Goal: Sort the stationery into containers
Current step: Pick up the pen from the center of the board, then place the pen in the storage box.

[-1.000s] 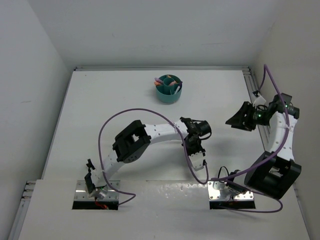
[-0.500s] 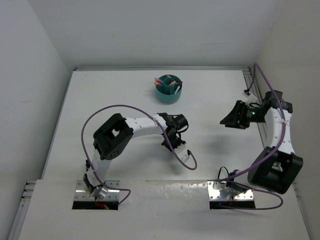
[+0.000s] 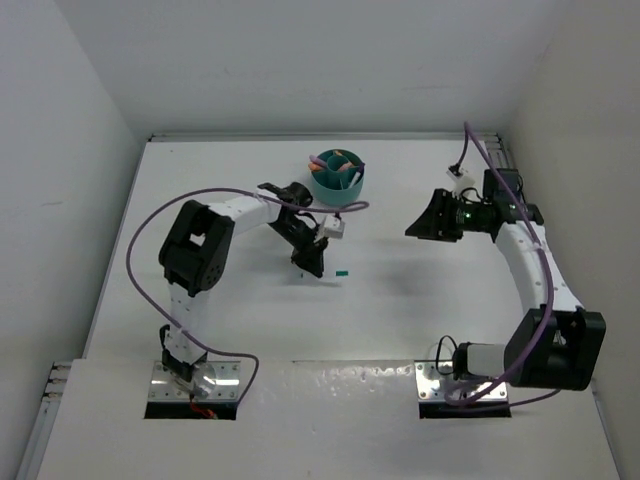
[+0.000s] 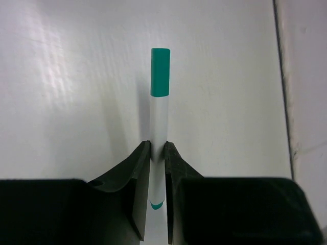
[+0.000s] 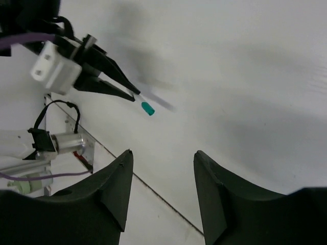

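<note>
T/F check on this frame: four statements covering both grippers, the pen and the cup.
1. The left gripper is shut on a white pen with a teal cap. True.
2. The right gripper holds a pen. False: its jaws are open and empty.
3. The teal cup has stationery in it. True.
4. The held pen is inside the cup. False: it is apart from the cup, over the table on the cup's near side.
</note>
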{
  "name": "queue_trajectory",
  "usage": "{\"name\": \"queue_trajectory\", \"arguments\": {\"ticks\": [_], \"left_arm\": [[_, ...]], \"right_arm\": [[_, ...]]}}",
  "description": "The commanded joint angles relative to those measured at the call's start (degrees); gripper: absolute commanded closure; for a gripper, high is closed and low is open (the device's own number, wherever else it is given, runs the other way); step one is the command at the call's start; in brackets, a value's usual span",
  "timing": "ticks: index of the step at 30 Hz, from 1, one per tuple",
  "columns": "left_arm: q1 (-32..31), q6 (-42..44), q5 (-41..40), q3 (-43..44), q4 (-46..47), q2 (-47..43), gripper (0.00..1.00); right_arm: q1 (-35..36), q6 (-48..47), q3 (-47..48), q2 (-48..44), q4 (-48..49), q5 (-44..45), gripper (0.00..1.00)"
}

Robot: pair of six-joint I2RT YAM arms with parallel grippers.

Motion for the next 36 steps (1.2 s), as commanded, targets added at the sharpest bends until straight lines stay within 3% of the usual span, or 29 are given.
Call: {"name": "queue_trajectory", "arguments": {"ticks": [1,2,5,6,8,14,28,32,36], "left_arm": [[1.47,-16.85,13.51,-2.56,13.19,-8.29,1.0],[2.26,-20.8,13.88,-3.97,17.49,-9.61,1.0],[3.58,-49.81,12.49,-12.49,48.69,-15.5,1.0],[3.67,-53.67,10.48,-14.08,54.57,-17.43,1.0],[3.94,-62.98,9.32,-15.94,60.57,-18.32,1.0],[4.38,-75.83,5.1,-21.38,70.77,-22.19,1.0],[4.2,-87.45,6.24,-20.51,78.97,-17.8,1.0],[3.5,-87.99,6.33,-20.25,79.41,-17.19,1.0],[3.23,-88.51,6.15,-20.16,80.02,-17.1,1.0]], "right_arm": [[2.52,4.94,1.56,2.29,7.3,0.48,0.49],[4.18,5.03,2.44,4.12,7.13,0.22,0.49],[7.69,7.05,5.78,7.29,7.64,-1.36,0.46],[8.41,9.4,6.74,7.65,9.65,-1.45,0.44],[10.17,12.31,7.37,8.62,12.12,-1.02,0.42],[13.68,23.22,9.83,13.71,19.86,-2.86,0.35],[18.26,22.44,14.92,18.55,21.36,-0.67,0.37],[18.87,21.73,16.07,19.34,21.45,0.48,0.45],[20.36,20.5,16.68,20.05,21.54,1.97,0.61]]}}
